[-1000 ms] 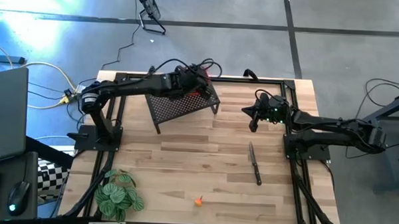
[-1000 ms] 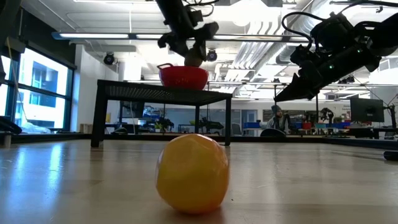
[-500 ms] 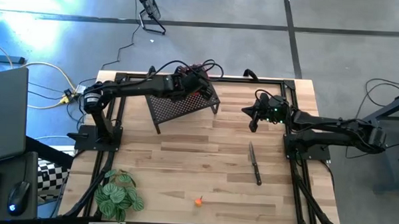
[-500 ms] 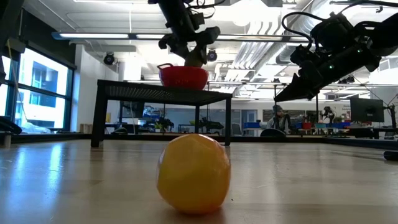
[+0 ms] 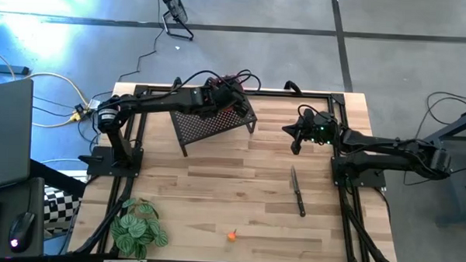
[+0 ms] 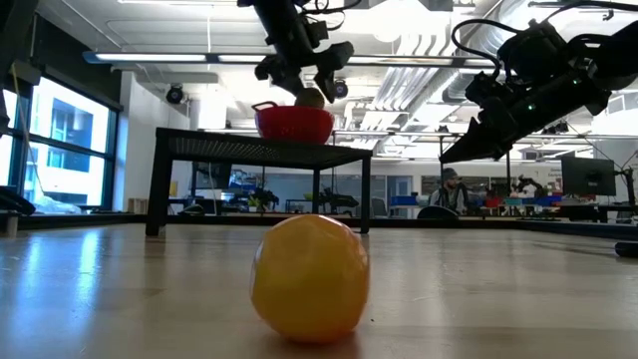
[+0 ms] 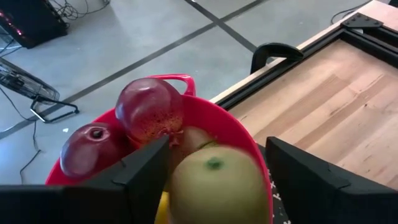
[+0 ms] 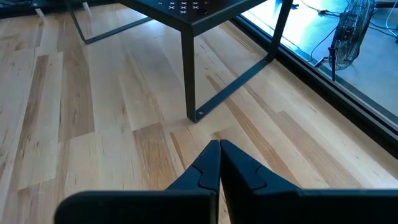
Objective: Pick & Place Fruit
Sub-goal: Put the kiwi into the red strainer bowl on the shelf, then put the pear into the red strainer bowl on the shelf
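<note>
My left gripper stands open over the red bowl, which sits on a black mesh stand at the far left. A green-yellow fruit lies in the bowl between and just below the fingers, next to two dark red fruits. A small yellow-orange fruit rests alone on the table near the front edge, and looms large in the low view. My right gripper hangs shut above the table's far right, holding nothing.
A knife lies on the table right of centre, below my right gripper. A green leafy plant sits at the near left corner. Black frame rails run along the table's sides. Bare wood lies between stand and knife.
My left gripper has opened above the red bowl and let go of the green-yellow fruit. The fruit has dropped from between the fingers and now lies in the bowl at its rim. The arm itself has stayed in place.
</note>
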